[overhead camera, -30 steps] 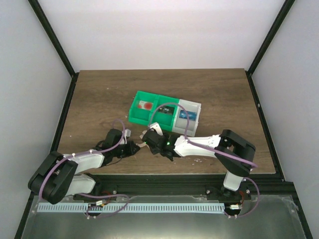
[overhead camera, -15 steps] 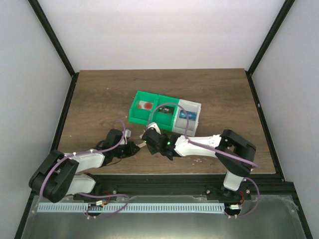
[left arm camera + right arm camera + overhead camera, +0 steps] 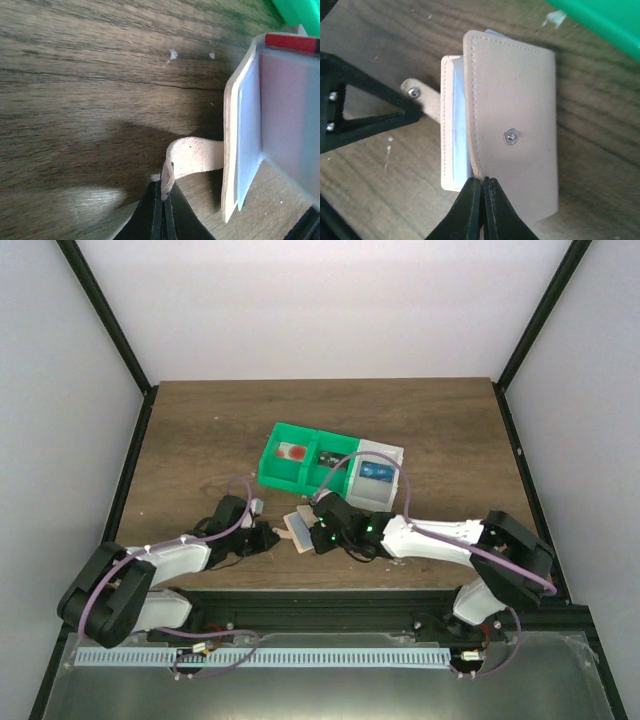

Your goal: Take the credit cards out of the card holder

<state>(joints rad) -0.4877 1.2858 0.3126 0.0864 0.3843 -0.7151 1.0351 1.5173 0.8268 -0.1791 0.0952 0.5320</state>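
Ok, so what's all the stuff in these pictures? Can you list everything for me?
card holder: one, tan-pink outside and pale blue inside, on the table just in front of the bins, between the two grippers
strap: one, tan with a metal snap, sticking out of the holder's side
green bins: two, joined side by side, middle of the table
white bin: one, at the right end of the green ones
red and white thing: one, in the leftmost green bin, too small to name
blue thing: one, in the white bin, too small to name
table: one, brown wood
left gripper: black, pinching the strap
right gripper: black, pinching the holder's outer flap
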